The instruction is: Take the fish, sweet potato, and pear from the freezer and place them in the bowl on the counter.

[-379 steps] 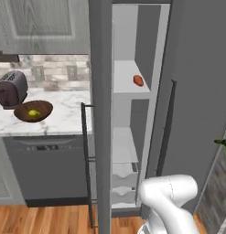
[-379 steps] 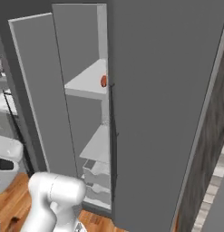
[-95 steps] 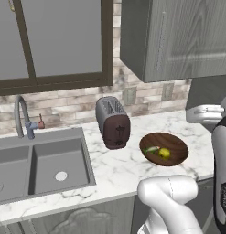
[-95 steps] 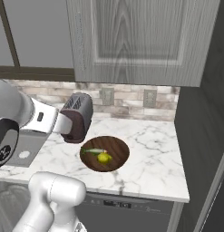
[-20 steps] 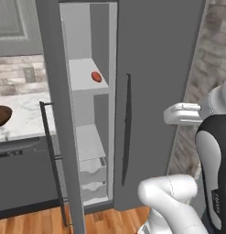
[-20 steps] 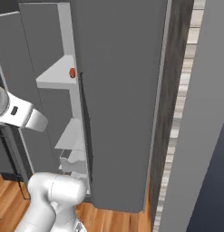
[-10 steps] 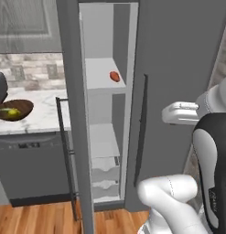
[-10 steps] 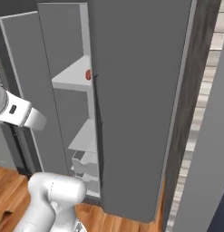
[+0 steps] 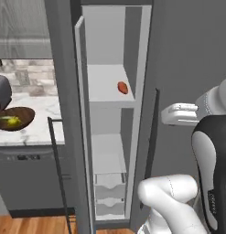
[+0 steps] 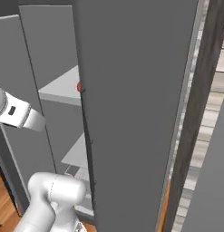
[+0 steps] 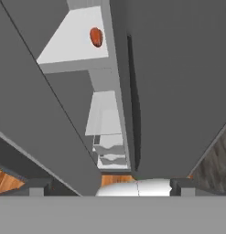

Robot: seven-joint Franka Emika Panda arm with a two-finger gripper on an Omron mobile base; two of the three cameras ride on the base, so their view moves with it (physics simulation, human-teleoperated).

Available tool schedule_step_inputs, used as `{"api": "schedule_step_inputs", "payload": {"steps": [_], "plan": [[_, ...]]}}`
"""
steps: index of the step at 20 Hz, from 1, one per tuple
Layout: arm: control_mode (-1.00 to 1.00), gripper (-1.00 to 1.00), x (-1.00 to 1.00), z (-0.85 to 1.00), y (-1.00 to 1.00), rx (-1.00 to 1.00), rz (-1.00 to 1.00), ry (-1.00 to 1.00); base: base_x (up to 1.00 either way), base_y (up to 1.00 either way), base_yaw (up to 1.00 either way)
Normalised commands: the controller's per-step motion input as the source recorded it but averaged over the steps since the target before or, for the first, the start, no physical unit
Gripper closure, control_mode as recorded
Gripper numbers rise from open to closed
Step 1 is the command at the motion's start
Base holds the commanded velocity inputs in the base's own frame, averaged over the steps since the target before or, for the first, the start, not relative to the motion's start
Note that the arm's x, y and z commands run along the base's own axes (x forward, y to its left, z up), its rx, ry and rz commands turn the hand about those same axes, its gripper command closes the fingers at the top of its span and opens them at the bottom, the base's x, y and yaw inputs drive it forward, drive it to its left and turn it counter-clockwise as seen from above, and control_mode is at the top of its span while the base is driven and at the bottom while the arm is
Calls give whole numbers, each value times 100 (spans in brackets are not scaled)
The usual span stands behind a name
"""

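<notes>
Freezer (image 9: 110, 114): now squarely ahead, base swung back from worktop (image 9: 36, 130). Sweet potato (image 9: 122, 87) on upper shelf. Bowl (image 9: 13, 119) holds pear (image 9: 13, 121), fish. Jaws wide, empty. Sweet potato retrieval pending.

Base swung back from counter (image 9: 39, 132) to freezer (image 9: 187, 59), fish (image 9: 4, 118) now joins pear (image 9: 13, 121) in bowl (image 9: 20, 124)
</notes>
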Motion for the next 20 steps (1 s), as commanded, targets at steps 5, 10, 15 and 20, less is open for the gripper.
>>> {"api": "schedule_step_inputs", "payload": {"steps": [5, 10, 15, 20], "plan": [[100, -100, 0, 0, 0, 0, 0, 0, 50, -83, 0], [100, -100, 0, 0, 0, 0, 0, 0, 79, 39, -15], [100, -100, 0, 0, 0, 0, 0, 0, 55, 100, -12], [100, -100, 0, 0, 0, 0, 0, 0, -2, 100, -1]]}}
